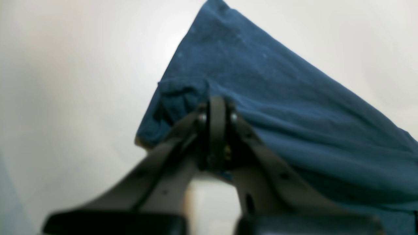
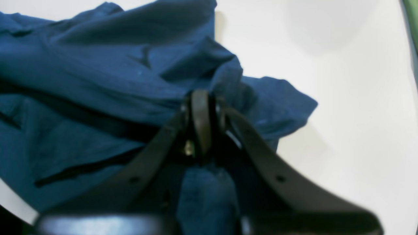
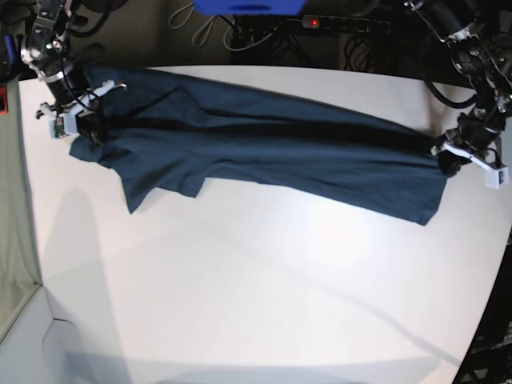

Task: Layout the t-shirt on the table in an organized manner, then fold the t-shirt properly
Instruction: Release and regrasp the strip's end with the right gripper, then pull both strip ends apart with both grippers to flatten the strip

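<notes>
step: layout | shirt (image 3: 264, 152) stretched across upper frame over bench (image 3: 264, 304), sleeve hanging upper left | left claw (image 1: 217, 107) + right claw (image 2: 200, 104) both clamped on shirt ends | next: you lower it flat, then let go

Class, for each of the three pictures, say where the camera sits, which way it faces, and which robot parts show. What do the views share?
Left wrist: rides behind the left pincer, facing along it at the t-shirt it pinches.
Right wrist: behind the right pincer, facing bunched cloth on the table.
Base: overhead, facing down; both arms at the table's far corners.
Shared: the same stretched shirt, gripped at both ends.
</notes>
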